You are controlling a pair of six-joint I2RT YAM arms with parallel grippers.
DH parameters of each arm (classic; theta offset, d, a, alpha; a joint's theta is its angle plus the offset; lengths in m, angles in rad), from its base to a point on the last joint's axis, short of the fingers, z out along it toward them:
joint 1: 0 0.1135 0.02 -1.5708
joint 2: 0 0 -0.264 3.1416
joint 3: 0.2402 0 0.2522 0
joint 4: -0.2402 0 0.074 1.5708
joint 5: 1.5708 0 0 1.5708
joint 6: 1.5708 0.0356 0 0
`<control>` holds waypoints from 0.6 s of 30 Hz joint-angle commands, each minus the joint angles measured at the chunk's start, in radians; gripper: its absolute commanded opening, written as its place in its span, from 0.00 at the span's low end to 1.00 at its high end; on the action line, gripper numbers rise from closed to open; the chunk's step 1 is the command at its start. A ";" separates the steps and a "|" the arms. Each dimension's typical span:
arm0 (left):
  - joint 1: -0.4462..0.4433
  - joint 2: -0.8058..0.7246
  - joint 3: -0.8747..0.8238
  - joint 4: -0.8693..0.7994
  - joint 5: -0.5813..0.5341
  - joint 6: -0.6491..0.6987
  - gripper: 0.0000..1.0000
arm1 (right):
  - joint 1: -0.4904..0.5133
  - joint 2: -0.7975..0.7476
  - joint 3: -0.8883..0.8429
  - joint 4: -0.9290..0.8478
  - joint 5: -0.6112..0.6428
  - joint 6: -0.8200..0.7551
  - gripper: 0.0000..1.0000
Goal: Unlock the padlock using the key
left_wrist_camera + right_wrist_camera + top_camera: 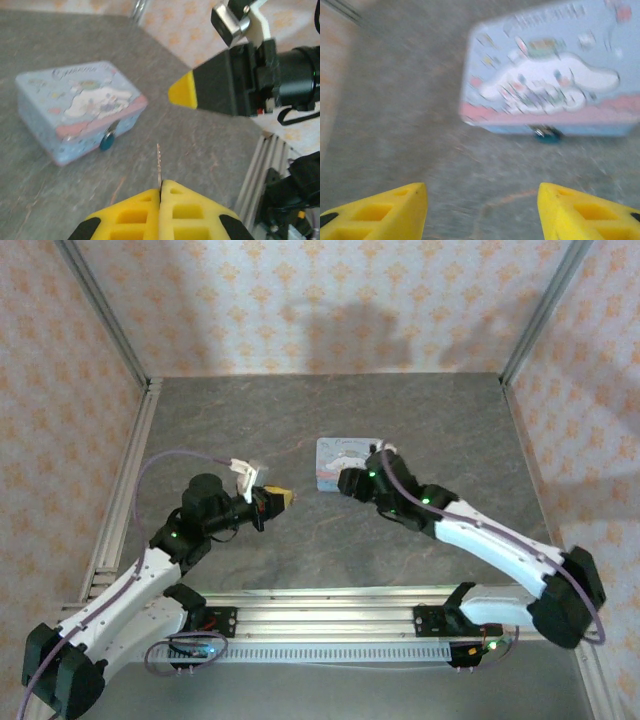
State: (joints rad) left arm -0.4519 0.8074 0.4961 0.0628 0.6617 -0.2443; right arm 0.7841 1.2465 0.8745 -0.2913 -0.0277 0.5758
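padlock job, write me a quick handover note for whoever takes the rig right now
Left hand: shut on the thin pale metal key, blade pointing forward, clear of the lock.
Right hand: open, holding nothing, facing the tin's front.
Small dark teal padlock: hanging at the front latch of the light-blue cartoon-printed rectangular tin.
Done: key is in hand.
Left: steady the padlock, insert the key, turn it, free the shackle.

Tin [75, 107]: light blue, pink band along lid edge, white cartoon figure print.
Padlock [107, 142]: dark teal.
Key [159, 162]: pale brownish silver.
Left gripper [160, 186], right gripper [481, 192]: yellow fingers.
Arms [500, 540]: white and black; cables [165, 460] purple.
Table [420, 420]: mottled dark grey.
Walls [350, 290]: peach, orange floral motif.
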 commanded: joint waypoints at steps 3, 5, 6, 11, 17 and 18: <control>0.001 -0.007 -0.058 0.011 -0.070 0.013 0.00 | 0.028 0.175 -0.007 0.007 0.188 -0.009 0.61; -0.001 -0.001 -0.066 0.016 -0.078 0.016 0.00 | 0.029 0.238 0.003 0.040 0.229 -0.046 0.61; 0.000 0.003 -0.069 0.018 -0.081 0.019 0.00 | 0.029 0.270 0.013 0.053 0.251 -0.065 0.60; 0.002 0.022 -0.076 0.028 -0.092 0.031 0.00 | 0.027 0.388 0.063 0.107 0.296 -0.130 0.57; 0.001 0.030 -0.076 0.023 -0.099 0.041 0.00 | 0.017 0.506 0.143 0.109 0.297 -0.139 0.53; 0.002 0.030 -0.074 0.017 -0.100 0.047 0.00 | 0.015 0.523 0.157 0.103 0.295 -0.138 0.54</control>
State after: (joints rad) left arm -0.4519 0.8425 0.4229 0.0620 0.5854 -0.2317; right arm 0.8062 1.7344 0.9901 -0.1993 0.2218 0.4583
